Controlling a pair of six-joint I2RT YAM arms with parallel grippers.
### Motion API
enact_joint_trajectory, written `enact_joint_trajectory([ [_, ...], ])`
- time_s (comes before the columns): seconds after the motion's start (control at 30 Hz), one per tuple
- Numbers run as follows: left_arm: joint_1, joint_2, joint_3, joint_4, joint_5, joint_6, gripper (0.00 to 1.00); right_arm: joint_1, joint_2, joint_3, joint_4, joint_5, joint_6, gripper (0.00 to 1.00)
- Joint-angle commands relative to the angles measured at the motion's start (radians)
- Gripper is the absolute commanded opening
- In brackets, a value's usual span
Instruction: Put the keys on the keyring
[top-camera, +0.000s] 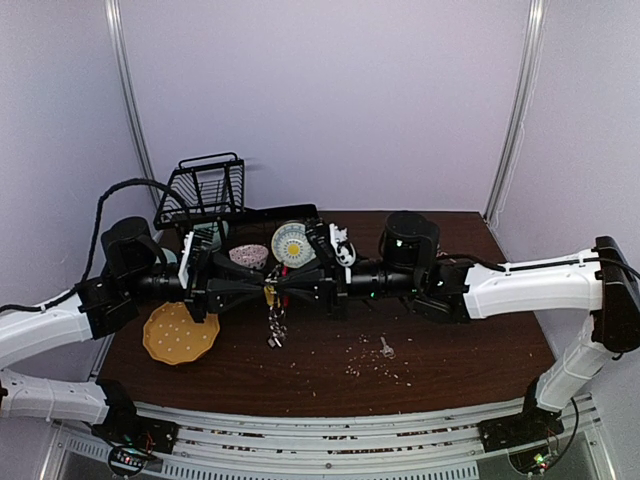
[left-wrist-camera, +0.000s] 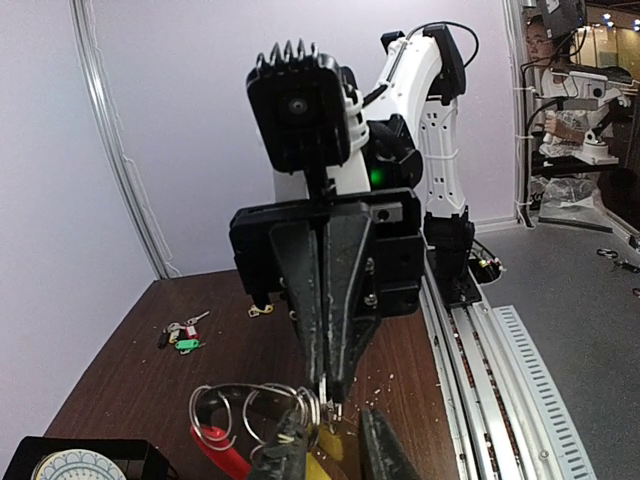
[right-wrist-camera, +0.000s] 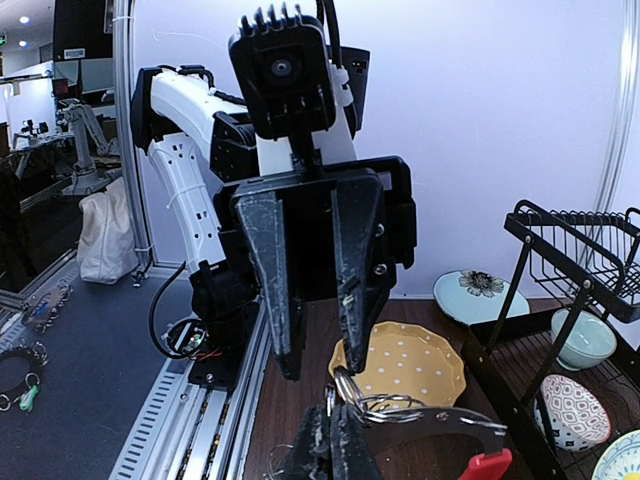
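The keyring (top-camera: 275, 322) hangs above the table's middle, where both grippers meet tip to tip. Its silver rings (left-wrist-camera: 250, 408) and red clip (left-wrist-camera: 222, 456) show in the left wrist view, and its red clip (right-wrist-camera: 488, 466) also shows in the right wrist view. My left gripper (left-wrist-camera: 333, 430) is open, and one finger (right-wrist-camera: 352, 300) touches the ring coil (right-wrist-camera: 347, 385). My right gripper (right-wrist-camera: 335, 418) is shut on a thin silver piece, apparently a key (left-wrist-camera: 336, 405), held at the coil. Loose keys (left-wrist-camera: 181, 335) with green and red tags lie on the table. Another key (top-camera: 385, 348) lies front right.
A yellow dotted plate (top-camera: 180, 334) lies front left under the left arm. A black dish rack (top-camera: 205, 190) with bowls and plates stands at the back left. Crumbs are scattered on the table (top-camera: 450, 360) near the single key.
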Motion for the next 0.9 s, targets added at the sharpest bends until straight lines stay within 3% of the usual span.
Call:
enact_joint_trajectory([
  [0.0, -0.012, 0.008, 0.000, 0.045, 0.021, -0.004, 0.21, 0.007, -0.028, 0.036, 0.025, 0.002, 0.001, 0.00],
  [0.63, -0.033, 0.060, 0.014, 0.032, -0.002, -0.016, 0.19, 0.011, -0.005, 0.054, 0.056, -0.044, 0.006, 0.00],
  [0.87, -0.036, 0.055, 0.015, 0.032, -0.010, -0.019, 0.08, 0.013, 0.002, 0.071, 0.013, -0.061, -0.003, 0.00],
])
